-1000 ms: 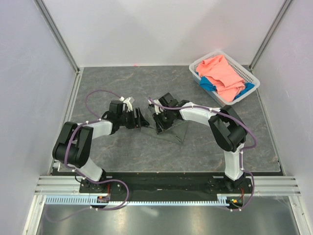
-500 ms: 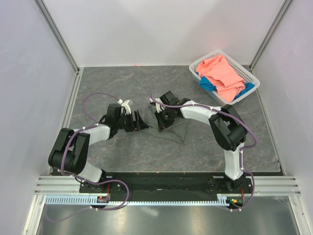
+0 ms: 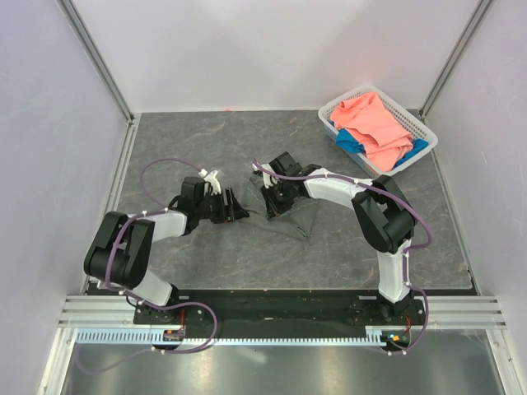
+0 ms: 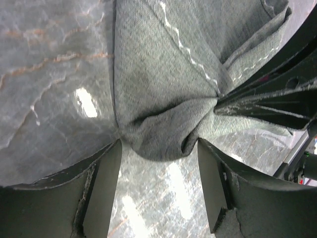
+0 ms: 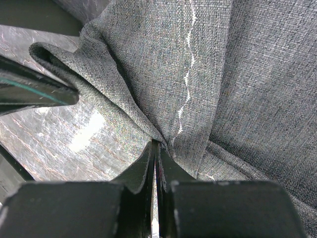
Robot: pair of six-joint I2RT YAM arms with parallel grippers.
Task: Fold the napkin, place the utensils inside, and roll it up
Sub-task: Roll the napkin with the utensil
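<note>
- The napkin (image 3: 290, 219) lies bunched on the table (image 3: 206, 140), between the left gripper (image 3: 240, 207) and the right gripper (image 3: 265, 202), and spreads out past the right gripper's right side.
- One fold sits between the left gripper's parted fingers (image 4: 106, 188), just ahead of them.
- The right gripper faces the left one, close by, with a pleat nipped at its tips, it seems.
- The basket (image 3: 326, 115) stands well behind and right of the right gripper, with cloths (image 3: 375, 123) heaped in it.

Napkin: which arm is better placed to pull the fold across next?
Right, probably: the right hand is pinched shut on the napkin, while the left hand stands open around a bunched fold, gripping nothing.
</note>
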